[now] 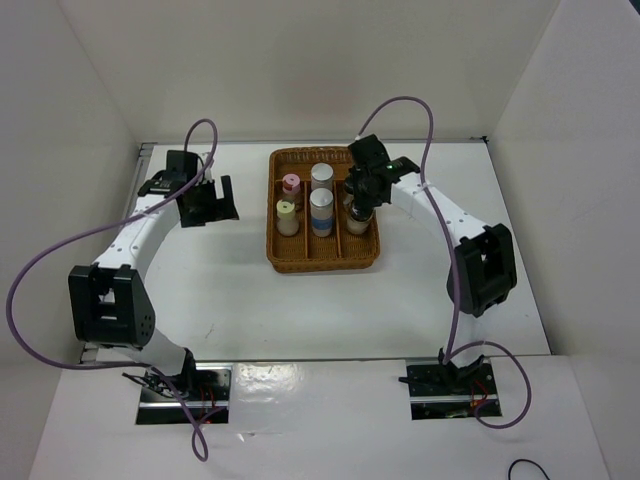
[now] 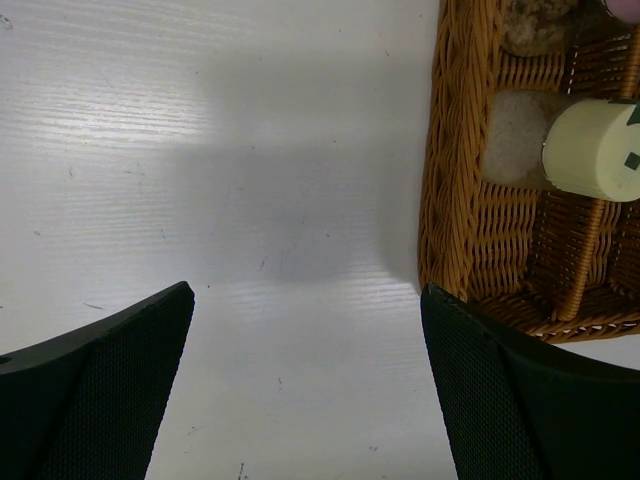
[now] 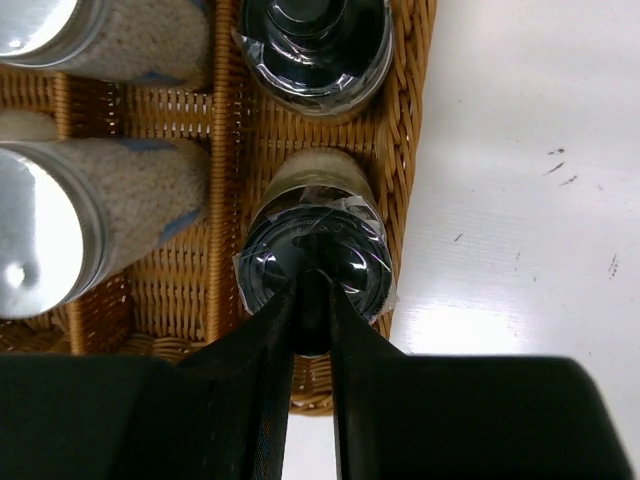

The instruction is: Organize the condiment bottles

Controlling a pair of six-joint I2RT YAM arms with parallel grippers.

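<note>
A brown wicker tray point(image 1: 272, 215) holds the condiment bottles. The pink-capped bottle point(image 1: 291, 182) and pale-yellow-capped bottle point(image 1: 286, 209) stand in its left compartment. Two silver-capped bottles point(image 1: 321, 172) point(image 1: 321, 198) stand in the middle one. My right gripper point(image 3: 312, 300) is pinched on the top of a black-capped bottle point(image 3: 345, 255) standing in the right compartment. The other black-capped bottle point(image 3: 315, 45) stands just beyond it. My left gripper point(image 1: 208, 212) is open and empty over bare table left of the tray.
White walls enclose the table on three sides. In the left wrist view the tray's corner point(image 2: 455, 200) and the yellow-capped bottle point(image 2: 595, 150) lie right of my open fingers. The tray's right rim point(image 3: 410, 150) is close beside the held bottle.
</note>
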